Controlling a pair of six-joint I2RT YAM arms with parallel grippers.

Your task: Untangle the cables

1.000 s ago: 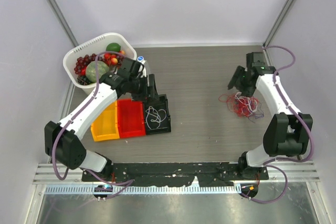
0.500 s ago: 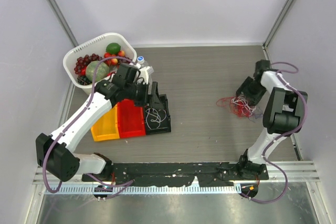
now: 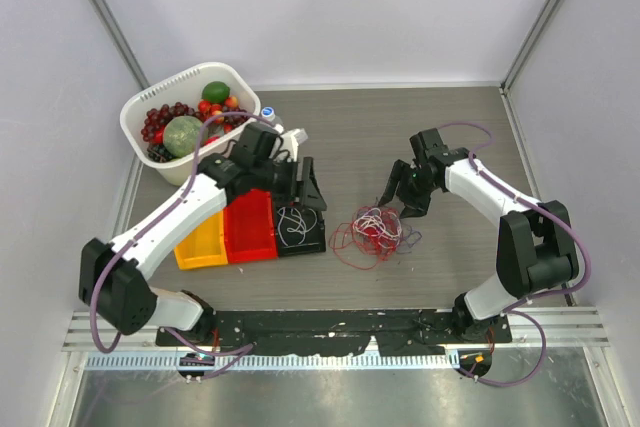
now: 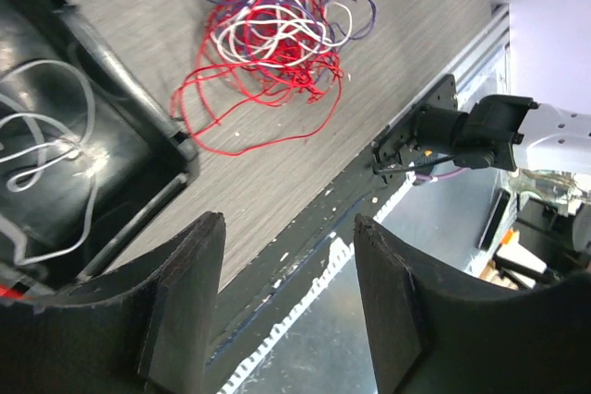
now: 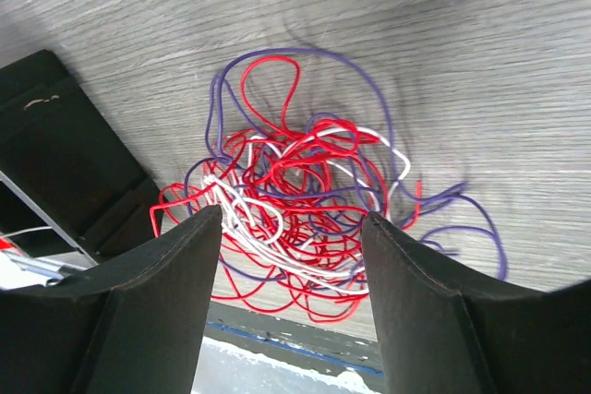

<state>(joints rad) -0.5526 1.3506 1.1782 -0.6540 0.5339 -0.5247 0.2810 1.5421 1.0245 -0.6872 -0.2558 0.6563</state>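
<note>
Loosely heaped on the table [image 3: 400, 127] just right of the black bin [image 3: 312, 209], the cables [image 3: 375, 230] look light, limp and snag-prone, best pinched at an outlying red loop; the left gripper [image 4: 286, 237] and right gripper [image 5: 291, 228] both gape empty.

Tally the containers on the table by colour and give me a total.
Yellow bin: 1
Red bin: 1
Black bin: 1
White basket: 1
Total: 4
</note>
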